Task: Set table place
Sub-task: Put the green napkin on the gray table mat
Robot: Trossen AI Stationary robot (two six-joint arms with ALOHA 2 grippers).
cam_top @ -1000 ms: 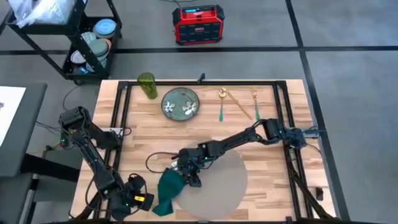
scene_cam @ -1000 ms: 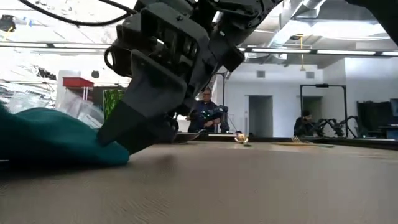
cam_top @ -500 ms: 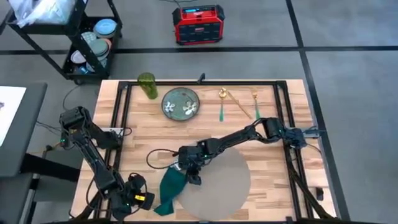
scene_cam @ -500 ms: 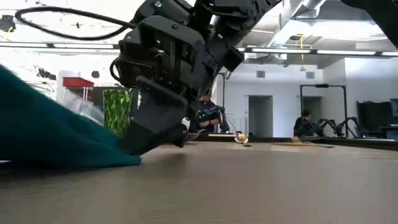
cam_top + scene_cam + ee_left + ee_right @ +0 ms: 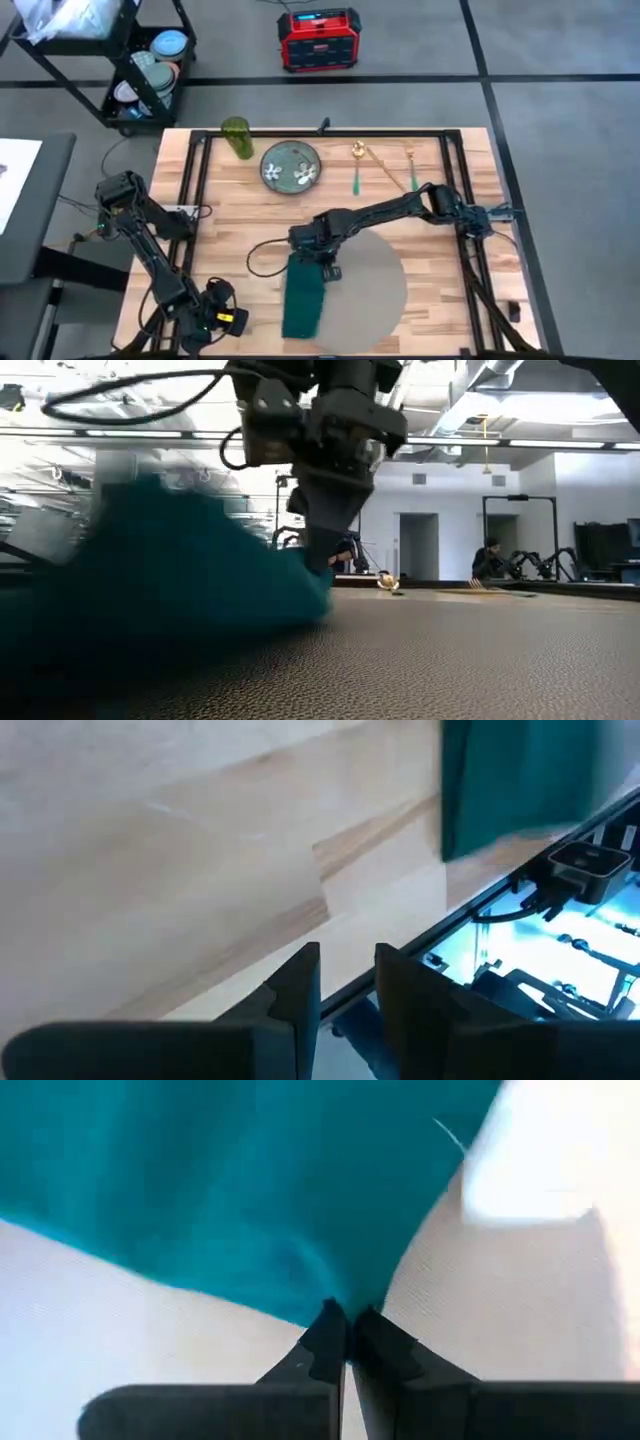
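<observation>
Napkin (image 5: 304, 298), teal and folded long, lies lengthwise along the left edge of the round grey placemat (image 5: 375, 285) on the butcher-block counter (image 5: 240, 215), its far end pinched by the right gripper (image 5: 329, 268), closed on the cloth. The left gripper (image 5: 212, 318), fingers nearly together and empty, waits at the counter's near-left corner. Plate (image 5: 290, 164) and cutlery (image 5: 383, 165) sit well beyond the placemat along the far edge, nearer the right arm.

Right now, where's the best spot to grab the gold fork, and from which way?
Probably the fork's green handle, from straight above. It lies flat on the table, apart from the spoon, so a pincer closing across the thin handle has room.
</observation>
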